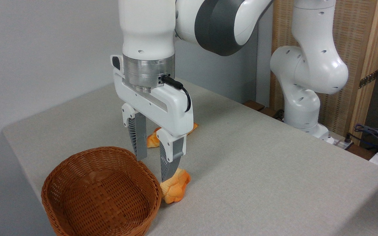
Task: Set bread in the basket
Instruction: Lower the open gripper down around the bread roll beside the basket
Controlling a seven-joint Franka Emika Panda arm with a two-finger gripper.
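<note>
**Right now: lining up on the bun beside the basket**

Plainly the pickup step is in hand, not the drop. The gripper [154, 168] hangs with its jaws apart and nothing between them; the nearer ribbed grey finger's tip overlaps the top of the bread [176, 189], though real contact cannot be told. That bread, a lumpy knotted bun in golden orange with paler patches, sits on the table [258, 164] just outside the basket [102, 193], at about three o'clock from its rim. The basket is a wide, shallow bowl of reddish-brown wicker, tightly woven, and empty. A flatter orange pastry [153, 140] lies at twelve o'clock from the bun, partly hidden behind the fingers.

The next move probably calls for centring the open jaws over the bun, lowering without snagging the wicker rim, then closing gently on the soft, uneven shape.
</note>
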